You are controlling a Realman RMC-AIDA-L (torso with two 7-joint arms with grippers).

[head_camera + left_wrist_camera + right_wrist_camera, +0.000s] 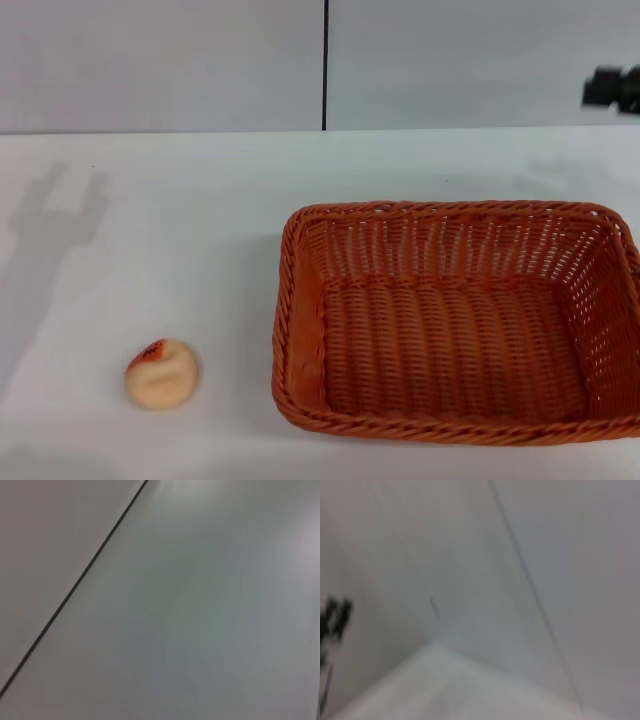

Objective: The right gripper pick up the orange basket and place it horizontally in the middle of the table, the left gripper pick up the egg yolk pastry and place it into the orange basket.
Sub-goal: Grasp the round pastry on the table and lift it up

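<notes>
You've got the large rectangular orange wicker basket (pixel 455 320) sitting flat on the plain white table (pixel 180 220), right of centre, long side running across, open side up w/ nothing in it. The small round cream egg yolk pastry (pixel 161 374) lies on the table well left of the basket, near the front edge, reddish patch on its upper-left rim. Only a dark tip of the right gripper (pixel 612 88) shows, high at the far right against the grey wall (pixel 160 60); can't tell if it's wide or narrow. Left gripper isn't clearly visible in any view; the left wrist view shows just wall, the right one also a dark blur at its left edge.
</notes>
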